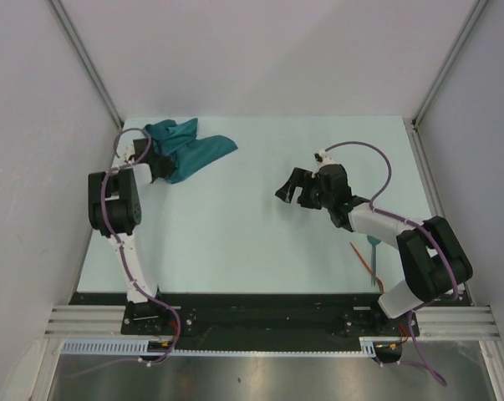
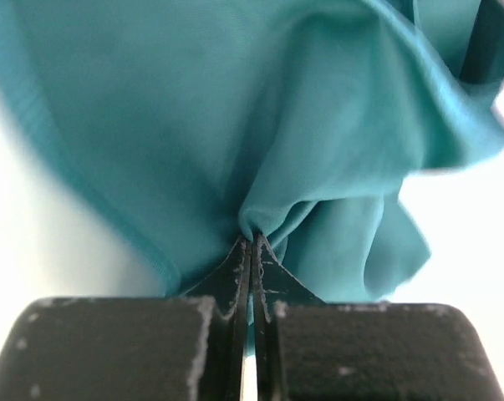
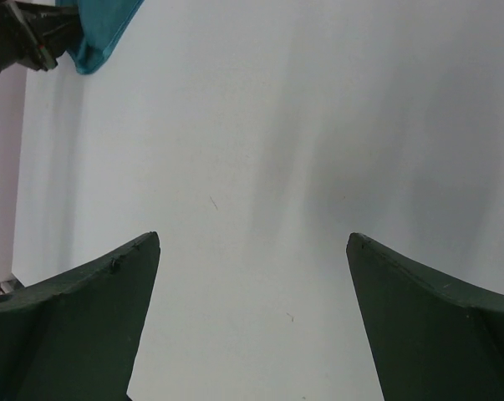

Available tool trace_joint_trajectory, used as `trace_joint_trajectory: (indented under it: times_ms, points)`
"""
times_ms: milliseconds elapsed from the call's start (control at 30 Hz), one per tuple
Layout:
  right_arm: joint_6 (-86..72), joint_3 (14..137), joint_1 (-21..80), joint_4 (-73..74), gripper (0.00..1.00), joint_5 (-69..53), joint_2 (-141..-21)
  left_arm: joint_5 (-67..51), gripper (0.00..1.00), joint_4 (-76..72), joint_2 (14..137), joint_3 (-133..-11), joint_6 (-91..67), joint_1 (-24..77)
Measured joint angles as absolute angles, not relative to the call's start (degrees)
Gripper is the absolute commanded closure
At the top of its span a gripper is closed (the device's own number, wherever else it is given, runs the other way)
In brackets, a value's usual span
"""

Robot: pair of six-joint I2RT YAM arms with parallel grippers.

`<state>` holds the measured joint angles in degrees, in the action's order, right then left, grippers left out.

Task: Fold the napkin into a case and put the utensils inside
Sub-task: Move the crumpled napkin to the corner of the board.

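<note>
While left gripper (image 2: 252,241) clamps napkin (image 1: 193,149) fold near far-left table (image 1: 260,242) corner, right gripper (image 3: 253,236) gapes above open middle.

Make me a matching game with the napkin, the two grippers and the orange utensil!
Things:
1. napkin
2. left gripper
3. right gripper
4. utensil

States:
A. open wide, holding nothing
B. thin and orange-red, lying at the near right
C. pinched shut on the napkin
D. teal, bunched up at the far left

Pairs: 1-D, 2-C, 3-A, 4-B
</note>
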<state>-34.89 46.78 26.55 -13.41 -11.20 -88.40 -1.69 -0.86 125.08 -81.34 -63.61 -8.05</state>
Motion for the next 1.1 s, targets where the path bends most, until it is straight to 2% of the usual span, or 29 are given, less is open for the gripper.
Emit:
trace_joint_trajectory:
  times_ms: [167,400,433,500,533,600,633,667,700,800,900,967,1100]
  points:
    - [-33.56,45.84,26.79,-10.48,0.00,-10.20,-86.61,-4.10,1.00,-5.91,110.17,-59.11,-64.16,1.17]
    - [-29.47,45.76,26.83,-6.48,0.00,-7.70,-83.57,-5.21,1.00,1.87,93.93,-46.87,-62.74,22.31]
    - [-28.67,45.76,26.83,-6.11,0.00,-7.27,-83.37,-5.23,0.96,2.28,90.56,-44.36,-62.89,25.30]
    - [-27.03,45.80,26.81,-5.21,0.00,-6.44,-83.35,-5.58,0.76,3.66,84.58,-40.29,-62.52,30.63]
    - [-26.33,45.89,26.76,-4.62,0.00,-6.24,-83.53,-5.78,0.57,4.64,82.63,-39.31,-61.89,32.32]
    - [-24.80,46.89,26.74,-3.31,0.00,-5.82,-84.58,-5.96,0.38,8.32,79.70,-38.96,-59.31,35.16]
    - [-23.94,48.14,26.63,-2.44,0.00,-5.63,-85.82,-5.30,0.24,10.15,78.35,-39.00,-57.49,36.07]
    - [-23.22,49.80,26.57,-1.67,0.00,-5.43,-87.42,-4.12,0.19,11.97,76.84,-39.00,-55.64,36.62]
    - [-22.63,51.75,26.46,-1.04,0.00,-5.34,-89.27,-2.11,0.09,14.11,74.89,-39.00,-53.65,36.93]
    - [-21.89,57.08,26.04,-0.40,0.00,-5.39,-94.50,2.61,0.08,18.06,69.95,-39.07,-49.82,36.77]
    - [-21.41,62.63,25.78,0.03,0.07,-4.45,-99.90,7.18,0.15,21.30,68.05,-39.79,-48.90,36.60]
    - [-20.69,67.70,25.76,1.65,0.16,-3.25,-104.40,9.54,0.19,23.14,69.58,-40.32,-49.15,36.58]
    - [-18.37,78.59,25.76,5.78,0.16,-0.05,-113.58,12.10,0.18,25.91,76.36,-40.91,-50.33,36.56]
